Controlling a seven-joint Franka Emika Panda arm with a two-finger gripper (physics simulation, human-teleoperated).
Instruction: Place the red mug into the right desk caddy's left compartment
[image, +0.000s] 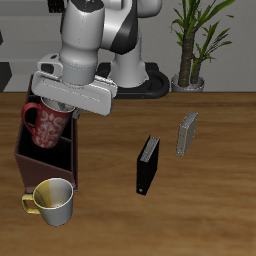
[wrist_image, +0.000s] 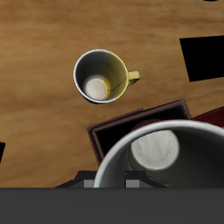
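The red mug with its pale speckled pattern (image: 45, 125) hangs tilted at the left of the exterior frame, held at its rim under the robot's claw (image: 62, 108) and directly above the long dark maroon-brown box organiser, the right desk caddy (image: 45, 158); whether its base touches the caddy cannot be told. The brown wooden tabletop (image: 205, 215) fills most of that frame and carries everything else. In the wrist view the mug's light grey inside (wrist_image: 157, 153) looms close under the claw, which pinches the mug's rim, with a caddy corner (wrist_image: 131, 127) just behind it. A whitish-grey mug with a yellow handle and a part-yellow, part-grey inside (image: 52, 202) stands at the lower left, just beside the caddy's near end. Well apart, near the frame's middle, stands a small black upright box (image: 148, 165), and beside it a slimmer grey upright box (image: 187, 133).
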